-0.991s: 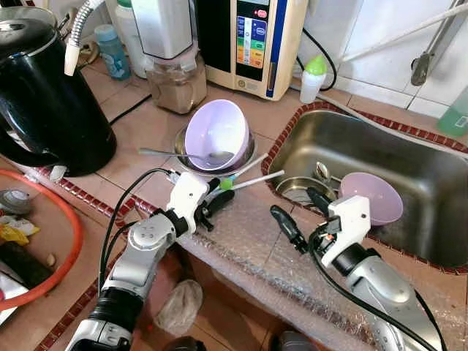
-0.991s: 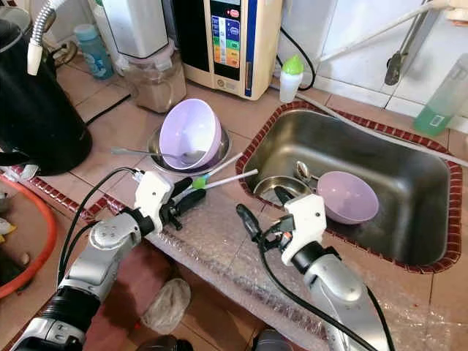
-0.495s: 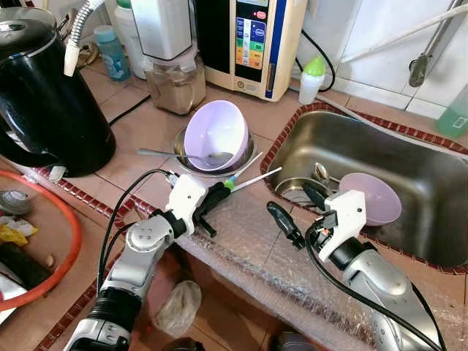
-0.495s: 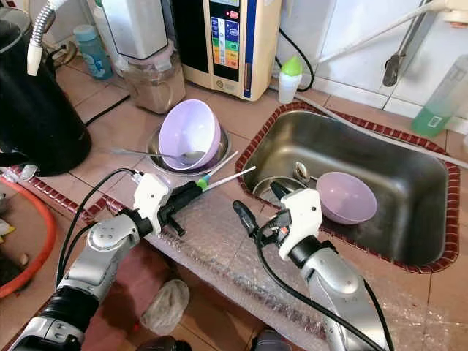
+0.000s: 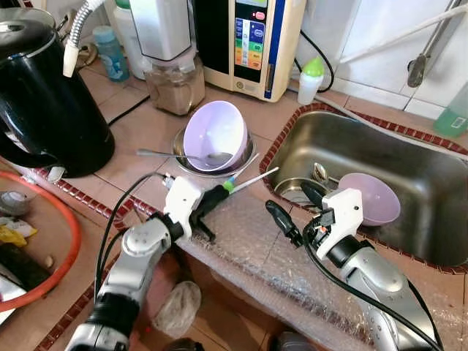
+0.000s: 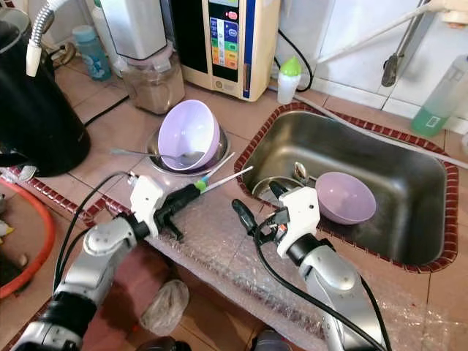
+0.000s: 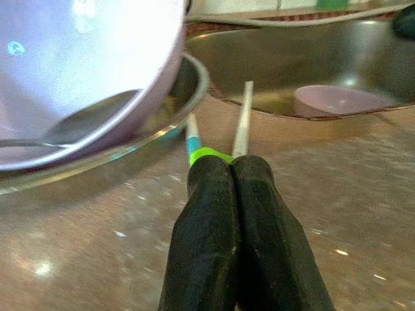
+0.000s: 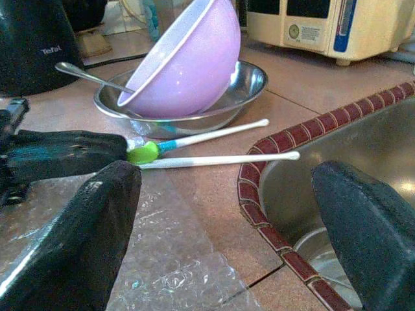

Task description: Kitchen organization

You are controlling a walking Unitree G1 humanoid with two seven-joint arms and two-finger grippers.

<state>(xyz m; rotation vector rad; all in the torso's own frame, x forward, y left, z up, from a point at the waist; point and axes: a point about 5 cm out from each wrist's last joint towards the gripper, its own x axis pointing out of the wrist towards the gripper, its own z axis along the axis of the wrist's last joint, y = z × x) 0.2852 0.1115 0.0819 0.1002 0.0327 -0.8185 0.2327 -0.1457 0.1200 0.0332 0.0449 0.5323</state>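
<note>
Two white chopsticks (image 5: 252,178) with green and blue ends lie on the tiled counter between a steel bowl (image 5: 186,162) and the sink (image 5: 431,172). My left gripper (image 5: 218,194) is shut on their coloured ends; in the left wrist view its fingers (image 7: 214,214) press together over the green tip. A purple bowl (image 5: 216,134) leans tilted in the steel bowl with a spoon (image 5: 172,154). A second purple bowl (image 5: 371,197) sits in the sink. My right gripper (image 5: 297,207) hovers open over the sink's near left corner, holding nothing.
A black kettle (image 5: 47,95) stands at the left, with a blender (image 5: 172,51), a water purifier (image 5: 252,40) and a green-capped bottle (image 5: 312,79) along the back. An orange hose (image 5: 69,248) lies curved at the lower left. Bubble wrap (image 5: 248,241) covers the counter's front edge.
My left gripper has turned a little and drawn the chopsticks slightly to the left. The right gripper has crept a bit left and stays open.
</note>
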